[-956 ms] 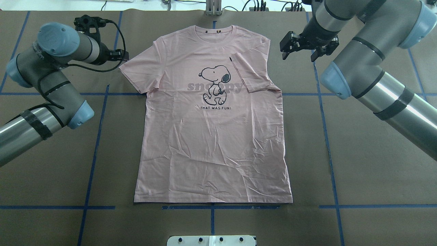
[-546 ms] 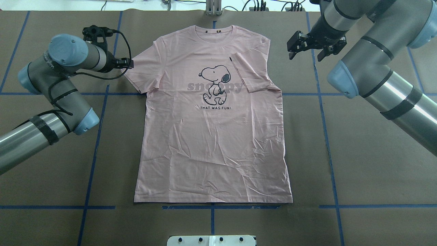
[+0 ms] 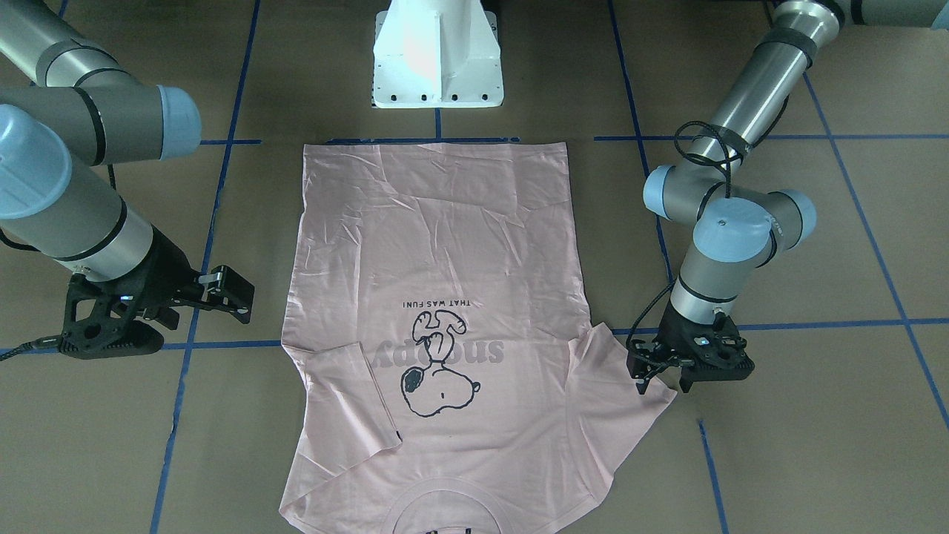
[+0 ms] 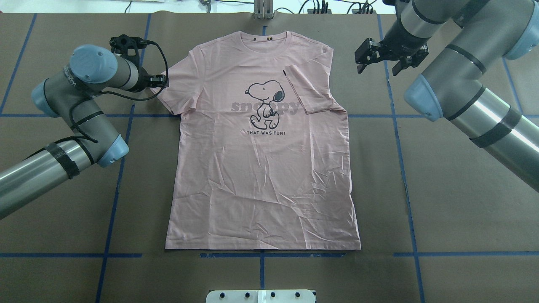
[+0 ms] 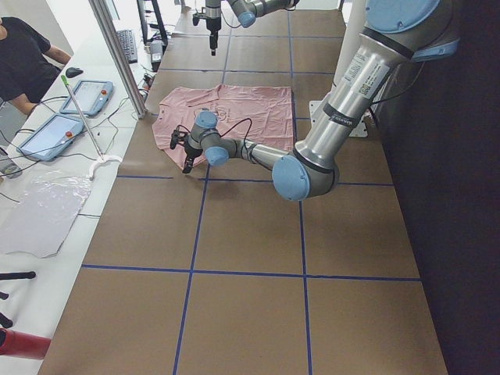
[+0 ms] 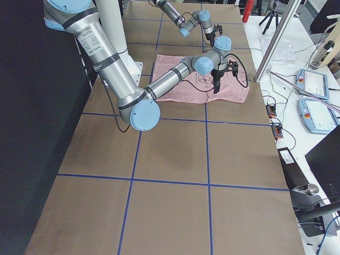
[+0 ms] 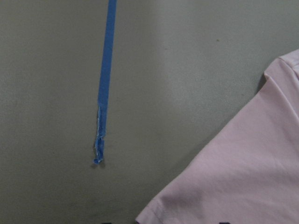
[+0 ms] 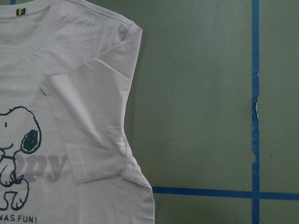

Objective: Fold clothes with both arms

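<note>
The left gripper (image 4: 163, 81), jaws apart, hangs at the spread left sleeve (image 4: 169, 91) of the pink T-shirt (image 4: 261, 176), which lies flat mid-table with its right sleeve (image 4: 311, 90) folded in. The right gripper (image 4: 380, 59) hovers open off the far right shoulder. Light, limp cloth, probably best pinched at the hems.

The T-shirt (image 4: 261, 176) is pale pink, with a black-outlined cartoon dog (image 4: 265, 103), dark-eared, over grey lettering (image 4: 239, 107) and a small black caption (image 4: 266, 133). The worktop (image 4: 454, 202) is brown, gridded with blue tape lines (image 4: 114, 189). The left arm (image 4: 80, 90) and right arm (image 4: 459, 75) are grey-silver with light-blue caps. The left tool (image 3: 663, 382) and right tool (image 4: 377, 69) are black.
</note>
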`<control>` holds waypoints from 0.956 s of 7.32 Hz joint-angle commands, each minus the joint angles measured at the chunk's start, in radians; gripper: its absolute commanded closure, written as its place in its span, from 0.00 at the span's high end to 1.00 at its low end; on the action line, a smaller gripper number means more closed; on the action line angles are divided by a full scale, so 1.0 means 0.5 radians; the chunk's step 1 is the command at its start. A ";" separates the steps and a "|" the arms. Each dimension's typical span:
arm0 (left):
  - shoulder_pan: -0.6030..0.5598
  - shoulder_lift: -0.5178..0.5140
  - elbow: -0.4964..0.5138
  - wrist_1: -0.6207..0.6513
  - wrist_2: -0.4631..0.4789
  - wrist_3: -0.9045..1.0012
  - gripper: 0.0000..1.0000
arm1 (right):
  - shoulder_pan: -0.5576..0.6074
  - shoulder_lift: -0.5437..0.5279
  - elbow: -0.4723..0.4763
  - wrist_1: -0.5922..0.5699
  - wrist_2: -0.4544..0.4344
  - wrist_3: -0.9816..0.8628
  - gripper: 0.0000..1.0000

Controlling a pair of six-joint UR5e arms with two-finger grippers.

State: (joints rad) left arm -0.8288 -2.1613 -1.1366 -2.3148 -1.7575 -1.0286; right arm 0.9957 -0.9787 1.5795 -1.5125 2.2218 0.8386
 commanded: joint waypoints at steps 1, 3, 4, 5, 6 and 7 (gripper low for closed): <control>-0.002 -0.012 0.039 0.000 0.002 0.008 0.72 | 0.000 0.000 -0.008 0.000 -0.004 0.001 1.00; -0.011 -0.013 0.040 -0.003 0.002 0.008 0.61 | 0.000 0.000 -0.011 0.003 -0.007 0.001 1.00; -0.017 -0.013 0.040 -0.003 0.002 0.008 0.49 | 0.000 0.000 -0.011 0.003 -0.007 0.001 1.00; -0.027 -0.022 0.040 0.000 -0.001 0.011 0.36 | 0.000 -0.003 -0.014 0.003 -0.007 0.001 1.00; -0.033 -0.031 0.040 0.000 -0.001 0.011 0.22 | -0.003 -0.012 -0.014 0.003 -0.007 0.001 1.00; -0.033 -0.040 0.040 0.000 -0.001 0.011 0.10 | -0.009 -0.034 -0.014 0.009 -0.013 0.001 1.00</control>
State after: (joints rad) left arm -0.8436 -2.1760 -1.1168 -2.3149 -1.7577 -1.0234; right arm 0.9935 -0.9857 1.5726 -1.5103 2.2174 0.8391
